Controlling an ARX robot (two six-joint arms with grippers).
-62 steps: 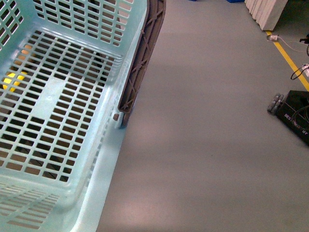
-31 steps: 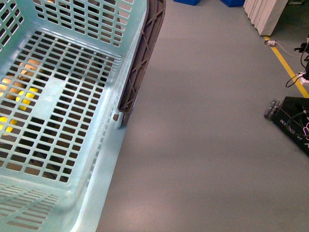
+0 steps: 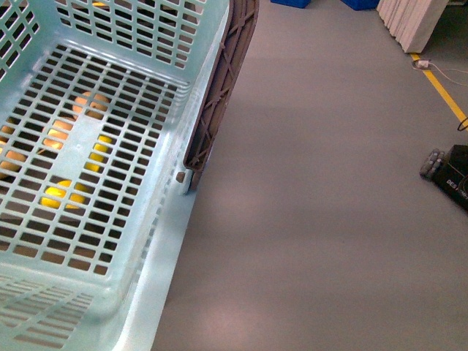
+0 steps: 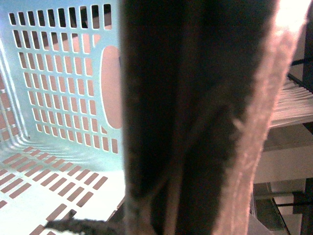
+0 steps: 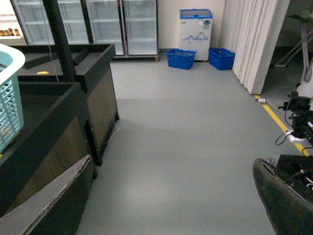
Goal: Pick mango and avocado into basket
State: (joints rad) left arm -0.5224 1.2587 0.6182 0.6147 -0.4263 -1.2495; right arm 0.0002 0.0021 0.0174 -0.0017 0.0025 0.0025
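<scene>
The pale teal basket [image 3: 146,241] fills the left of the front view, and nothing lies on its slotted floor. Its brown-grey handle [image 3: 219,95] hangs along the right side. Yellow fruit [image 3: 62,194] and orange fruit [image 3: 91,104] show below through the slots; I cannot tell whether any is the mango. The avocado is out of view. In the left wrist view the handle [image 4: 195,122] looms dark and close, with my left gripper [image 4: 190,215] shut on it. My right gripper [image 5: 171,205] is open over bare grey floor, its fingers [image 5: 286,196] wide apart.
Dark display stands [image 5: 73,98] run beside the basket's edge [image 5: 10,98]. Glass-door fridges [image 5: 122,24], blue crates [image 5: 181,58] and a white curtain [image 5: 254,39] stand at the back. A yellow floor line [image 5: 276,120] and a black box [image 3: 453,179] with cables lie to the right.
The front view has shifted. More orange and yellow fruit now show under the basket floor, and the black box has slid toward the right edge.
</scene>
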